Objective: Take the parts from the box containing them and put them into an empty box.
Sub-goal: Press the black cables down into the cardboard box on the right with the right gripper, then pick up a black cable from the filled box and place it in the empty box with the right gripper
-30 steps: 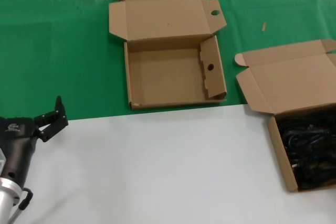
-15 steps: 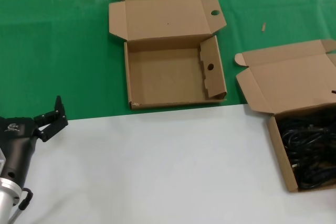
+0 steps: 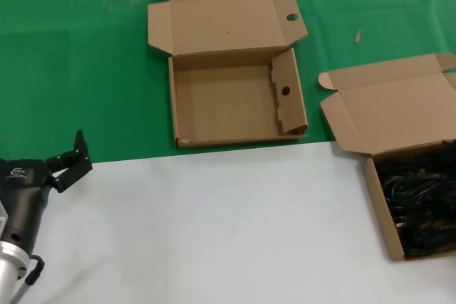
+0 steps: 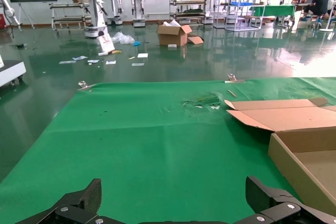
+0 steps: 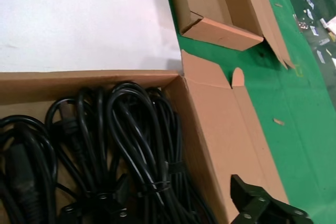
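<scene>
The box containing the parts (image 3: 381,226) stands open at the right, with black coiled cables (image 3: 417,204) inside. The empty box (image 3: 228,140), with round holes in its tab and flap, stands open at the far middle. My left gripper (image 3: 71,158) is open and empty at the near left, low over the green mat (image 4: 173,195), and the empty box's wall (image 4: 294,169) shows beside it. My right gripper (image 5: 178,192) is out of the head view. It is closing, still partly open, at the tied cables (image 5: 121,145), and one of its fingers (image 5: 252,200) shows above the lid (image 5: 231,129).
A white sheet (image 3: 214,233) covers the near half of the table and green mat (image 3: 71,69) the far half. Small scraps (image 3: 358,35) lie on the mat. The full box's lid (image 3: 392,108) lies open behind it.
A black tip showed at the head view's right edge half a second ago and is gone now. The left arm, boxes and cables have not moved.
</scene>
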Controlling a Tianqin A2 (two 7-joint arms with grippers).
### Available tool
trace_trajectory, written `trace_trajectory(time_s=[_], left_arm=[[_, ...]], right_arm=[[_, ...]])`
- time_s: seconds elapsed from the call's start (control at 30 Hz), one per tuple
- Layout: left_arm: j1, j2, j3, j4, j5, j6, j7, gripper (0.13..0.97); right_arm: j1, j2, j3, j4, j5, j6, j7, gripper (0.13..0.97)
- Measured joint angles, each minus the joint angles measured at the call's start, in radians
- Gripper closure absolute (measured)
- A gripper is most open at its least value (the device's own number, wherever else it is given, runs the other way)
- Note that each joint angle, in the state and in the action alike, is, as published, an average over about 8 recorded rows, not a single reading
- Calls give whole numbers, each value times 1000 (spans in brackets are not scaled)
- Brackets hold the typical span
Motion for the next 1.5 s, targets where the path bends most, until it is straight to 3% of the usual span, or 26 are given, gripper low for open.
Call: trace_trajectory(time_s=[0.17, 0.43, 0.73, 0.93, 1.2, 1.33, 1.5], left_arm=[[0, 0, 0, 0, 0, 0, 0, 132], [0, 0, 0, 0, 0, 0, 0, 132], [0, 0, 0, 0, 0, 0, 0, 132], [0, 0, 0, 0, 0, 0, 0, 132], [0, 0, 0, 0, 0, 0, 0, 132], [0, 0, 0, 0, 0, 0, 0, 132], [0, 0, 0, 0, 0, 0, 0, 132]], right_arm=[[-11, 0, -7, 4, 1, 5, 18, 416], [-27, 5, -7, 9, 6, 10, 31, 633], [-72, 26, 19, 25, 19, 13, 50, 804], [-117, 46, 54, 73, 33, 19, 94, 836], [-105, 55, 75, 249, 56, 52, 252, 857], [-16, 9, 11, 313, 29, 72, 294, 858], [162, -122, -135, 286, -48, 74, 221, 858]])
